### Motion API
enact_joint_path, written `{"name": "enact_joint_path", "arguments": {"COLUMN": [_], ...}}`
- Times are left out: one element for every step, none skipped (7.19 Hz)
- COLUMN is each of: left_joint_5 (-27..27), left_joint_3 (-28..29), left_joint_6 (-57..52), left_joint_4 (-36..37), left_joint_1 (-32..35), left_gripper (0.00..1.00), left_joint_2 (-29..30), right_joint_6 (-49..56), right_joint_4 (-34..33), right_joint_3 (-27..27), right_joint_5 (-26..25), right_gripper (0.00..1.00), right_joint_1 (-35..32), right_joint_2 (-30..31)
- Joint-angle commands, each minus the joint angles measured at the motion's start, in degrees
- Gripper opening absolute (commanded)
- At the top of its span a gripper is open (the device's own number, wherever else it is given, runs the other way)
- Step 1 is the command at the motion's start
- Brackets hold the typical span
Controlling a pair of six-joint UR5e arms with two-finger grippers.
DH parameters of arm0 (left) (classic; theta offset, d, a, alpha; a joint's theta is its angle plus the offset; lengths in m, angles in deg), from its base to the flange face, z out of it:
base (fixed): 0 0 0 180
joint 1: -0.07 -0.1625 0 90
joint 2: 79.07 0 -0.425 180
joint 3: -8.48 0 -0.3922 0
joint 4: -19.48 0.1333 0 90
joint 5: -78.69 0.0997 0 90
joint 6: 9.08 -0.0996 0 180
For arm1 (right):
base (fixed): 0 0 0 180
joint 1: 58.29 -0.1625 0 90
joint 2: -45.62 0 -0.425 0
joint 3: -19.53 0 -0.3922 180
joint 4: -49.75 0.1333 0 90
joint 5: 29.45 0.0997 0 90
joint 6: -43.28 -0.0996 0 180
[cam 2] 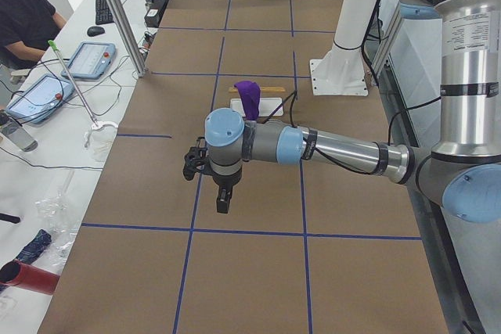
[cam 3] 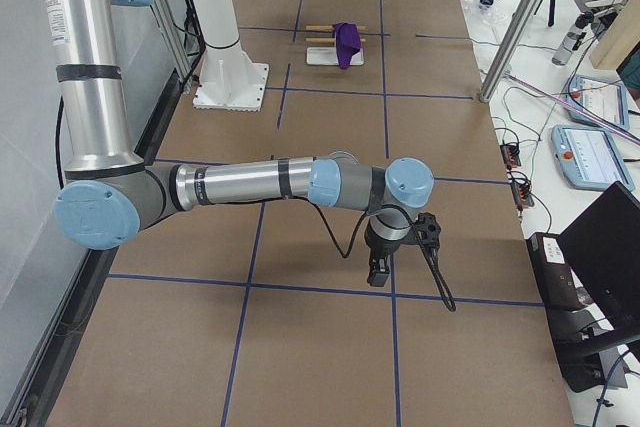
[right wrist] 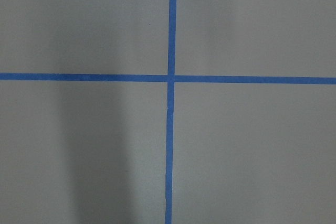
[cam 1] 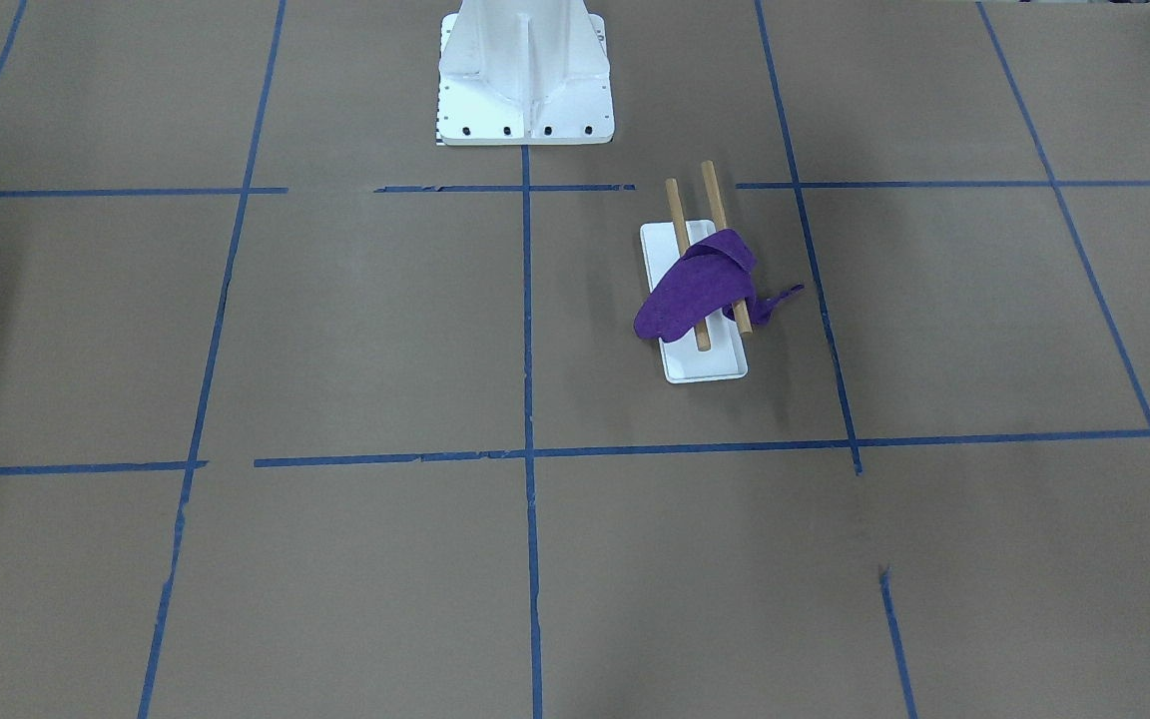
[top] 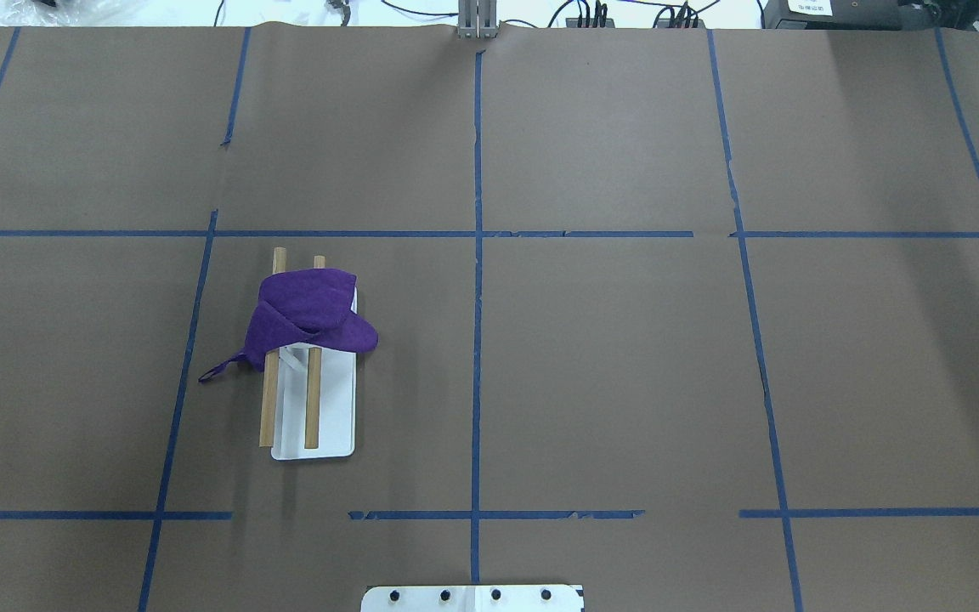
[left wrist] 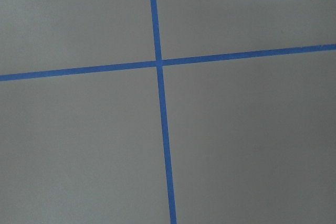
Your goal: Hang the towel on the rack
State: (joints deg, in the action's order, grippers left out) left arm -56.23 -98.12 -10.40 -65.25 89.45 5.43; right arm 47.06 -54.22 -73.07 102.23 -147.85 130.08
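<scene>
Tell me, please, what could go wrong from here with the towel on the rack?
The towel lies bunched over one end of the dowels of the rack, a loose corner trailing off the side, so it might slip off. Tugging it straight could drag or tip the rack, which looks unfastened.

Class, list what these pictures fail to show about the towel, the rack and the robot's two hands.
Left hand: seen only in the exterior left view, small; open or shut is unclear.
Right hand: likewise, only in the exterior right view.
Rack: the towel covers part of both rods in the overhead and front-facing views.
Wrist views: neither hand shows.
</scene>
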Motion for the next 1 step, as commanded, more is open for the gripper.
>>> {"name": "enact_joint_path", "arguments": {"left_joint_5": [0.0], "left_joint_3": [-1.06], "left_joint_6": [0.0], "left_joint_4": [0.18], "left_joint_1": [0.0], "left_gripper": [1.0], "left_joint_2": [-0.22], "right_joint_6": [0.0], "right_joint_4": [0.0], "right_joint_3": [-0.04], "right_joint_5": [-0.03], "right_gripper": [1.0], "right_joint_1": [0.01], "right_joint_2": [0.18]}}
